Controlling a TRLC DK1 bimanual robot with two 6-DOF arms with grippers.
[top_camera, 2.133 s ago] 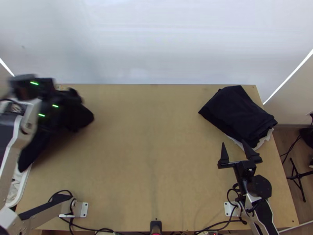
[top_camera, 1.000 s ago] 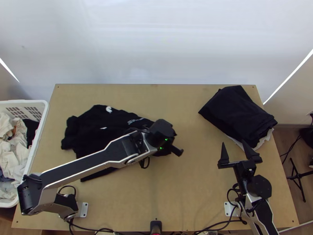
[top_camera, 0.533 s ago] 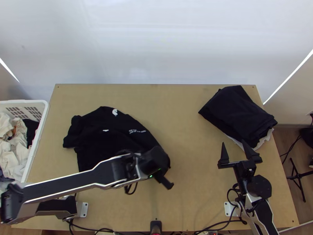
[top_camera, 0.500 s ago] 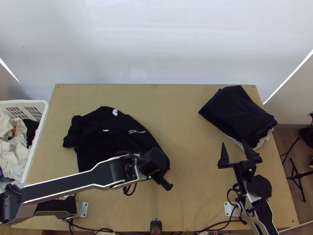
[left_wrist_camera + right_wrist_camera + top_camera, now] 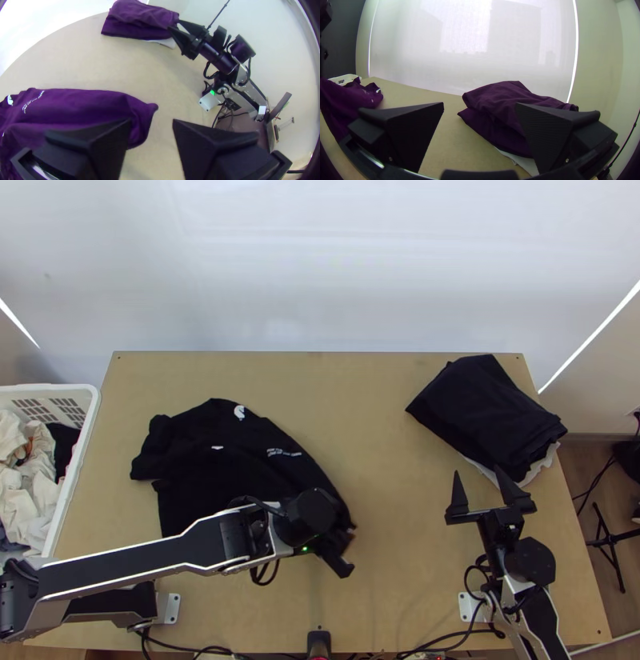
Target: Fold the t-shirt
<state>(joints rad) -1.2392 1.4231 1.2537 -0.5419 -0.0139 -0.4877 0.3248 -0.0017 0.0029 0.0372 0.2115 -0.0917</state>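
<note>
Left gripper [image 5: 151,121] hangs, fingers apart, over one end of the black t-shirt [image 5: 232,448]. Cloth lies mostly under one finger, so closing could miss it.

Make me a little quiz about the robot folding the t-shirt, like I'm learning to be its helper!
1. True or false: the t-shirt on the table is already folded into a neat square.
2. What colour is the basket?
A) red
B) white
C) green
3. Fill in the blank: the fingers of the right gripper are ____ (apart or together).

Key: 1 false; 2 B; 3 apart.
</note>
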